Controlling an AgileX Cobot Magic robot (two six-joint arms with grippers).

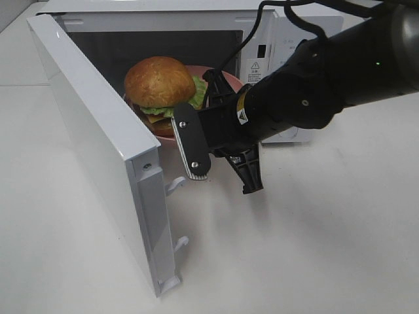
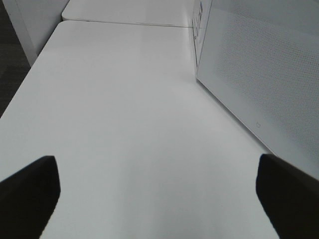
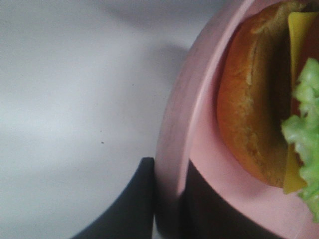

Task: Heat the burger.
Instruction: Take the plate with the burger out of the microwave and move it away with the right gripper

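I have the burger (image 1: 160,88) sitting on its pink plate (image 3: 174,129) at the mouth of the open microwave (image 1: 275,59), with the white door (image 1: 98,144) swung wide toward the left. My right gripper (image 3: 167,199) is clamped on the right-hand rim of the plate, one finger above and one below, as the right wrist view shows plainly. I judge the burger itself a soft, stacked thing: the glossy bun would dent or slip under a squeeze and the lettuce, cheese and patty could slide apart, so the stiff plate rim is the sound place to hold, and I would keep the plate level, since its load hangs off one edge of the grip. My left gripper (image 2: 159,199) hangs with its fingers wide apart over bare white table (image 2: 124,124) beside the microwave's outer wall, holding nothing. Much is hidden from me: the arm covers the plate's right side in the high view, the cavity floor and how far in the plate rests I cannot tell, and the control panel is mostly blocked.
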